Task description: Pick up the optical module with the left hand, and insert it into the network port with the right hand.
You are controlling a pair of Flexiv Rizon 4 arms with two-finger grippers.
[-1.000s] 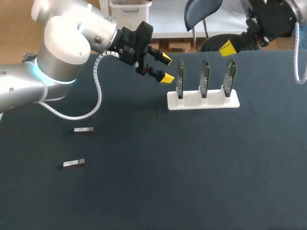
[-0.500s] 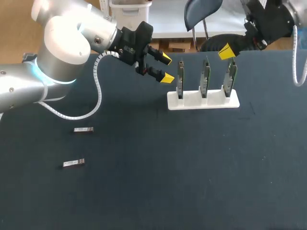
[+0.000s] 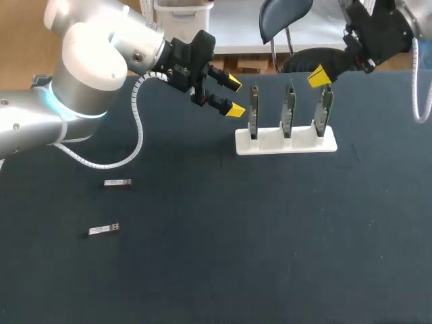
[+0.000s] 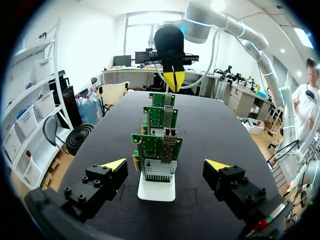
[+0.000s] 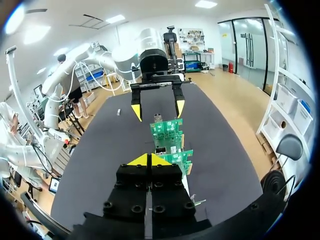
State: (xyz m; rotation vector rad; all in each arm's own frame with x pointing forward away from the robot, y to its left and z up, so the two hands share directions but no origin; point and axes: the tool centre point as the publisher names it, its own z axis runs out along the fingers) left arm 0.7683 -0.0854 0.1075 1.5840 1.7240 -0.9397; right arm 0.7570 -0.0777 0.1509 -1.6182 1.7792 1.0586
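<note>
Left gripper (image 3: 235, 96) hovers at upper centre, fingers wide and empty, facing the card rack (image 3: 285, 143). A module (image 3: 117, 183) and a second module (image 3: 104, 230) lie unpicked on the bench (image 3: 270, 256) at the frame's left. Right gripper (image 3: 319, 75), fingers pressed together on nothing, hangs above the rightmost card (image 3: 326, 108), easing down with no module to insert.

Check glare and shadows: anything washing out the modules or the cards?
Head view: far optical module and near optical module read bright against the matte dark table, with no glare and only faint shadows. Left wrist view: network cards evenly lit, no hot spots. Right wrist view: same on the cards.
</note>
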